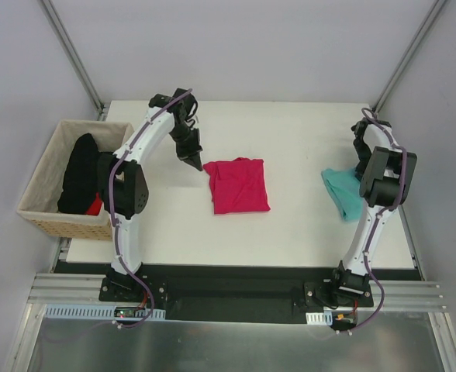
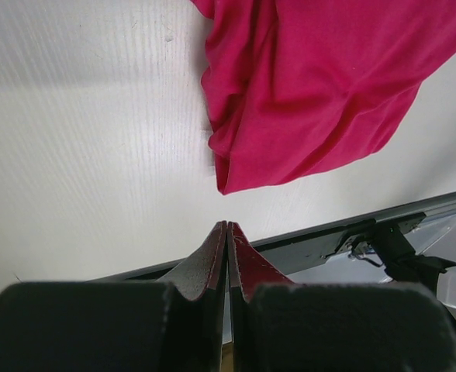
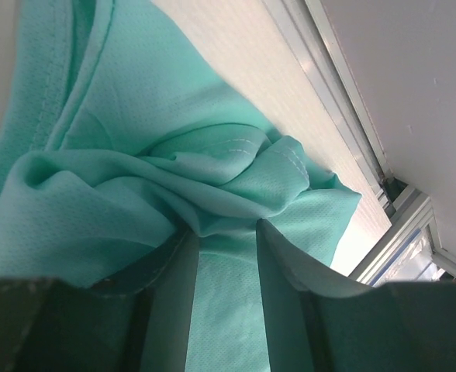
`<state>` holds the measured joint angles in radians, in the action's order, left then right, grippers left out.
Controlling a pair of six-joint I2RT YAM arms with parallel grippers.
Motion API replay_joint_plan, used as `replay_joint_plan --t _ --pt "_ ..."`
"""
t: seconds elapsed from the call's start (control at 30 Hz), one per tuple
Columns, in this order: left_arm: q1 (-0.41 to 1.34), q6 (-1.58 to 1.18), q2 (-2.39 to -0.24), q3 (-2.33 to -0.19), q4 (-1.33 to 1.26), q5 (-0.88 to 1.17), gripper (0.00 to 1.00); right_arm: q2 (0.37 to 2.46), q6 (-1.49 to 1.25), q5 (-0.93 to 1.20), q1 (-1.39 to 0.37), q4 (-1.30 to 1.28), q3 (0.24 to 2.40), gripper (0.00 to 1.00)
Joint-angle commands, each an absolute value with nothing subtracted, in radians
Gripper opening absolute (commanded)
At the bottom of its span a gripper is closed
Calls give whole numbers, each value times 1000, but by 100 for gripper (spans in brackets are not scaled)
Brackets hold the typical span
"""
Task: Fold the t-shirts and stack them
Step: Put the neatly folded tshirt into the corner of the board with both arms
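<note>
Teal t-shirt (image 3: 135,178) cloth sits ungripped under the part-open right fingers (image 3: 278,287), bunched and unfolded at the right edge of the table (image 1: 305,139). The left fingers (image 2: 212,267) are pressed together, empty, just beside the pink t-shirt (image 1: 238,186), which lies folded mid-table. Folding the teal one and stacking look left to do.

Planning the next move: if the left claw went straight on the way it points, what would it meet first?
Probably the pink t-shirt, at its near corner; the shut left claw points right at it. Depth is unclear, so it may touch the table just short of the cloth.
</note>
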<state>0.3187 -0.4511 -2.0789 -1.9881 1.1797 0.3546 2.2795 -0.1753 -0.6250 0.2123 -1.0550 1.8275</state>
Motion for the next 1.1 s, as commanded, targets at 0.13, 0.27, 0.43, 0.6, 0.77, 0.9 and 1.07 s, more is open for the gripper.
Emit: replay_joint_plan --t 0.13,0.27,0.43,0.6,0.77,0.9,1.07 --pt "307 -430 -1980 -1939 1170 325 0 2240 -222 -609 157 -1100 1836 39" --pt "307 -430 -1953 -1905 1160 318 0 2237 -227 -611 130 -1107 1832 38" --pt "305 -428 -1921 -1855 1144 307 0 2240 -242 -592 114 -1121 1848 37" --pt "302 -428 -1882 -1812 1140 282 0 2252 -255 -558 92 -1132 1878 37" --pt "291 -425 -1844 -1775 1137 259 0 2278 -267 -540 66 -1150 1911 37" --pt "285 -426 -1819 -1740 1132 249 0 2302 -278 -523 41 -1163 1940 37" --pt "281 -431 -1789 -1712 1127 238 0 2316 -282 -508 26 -1166 1962 37"
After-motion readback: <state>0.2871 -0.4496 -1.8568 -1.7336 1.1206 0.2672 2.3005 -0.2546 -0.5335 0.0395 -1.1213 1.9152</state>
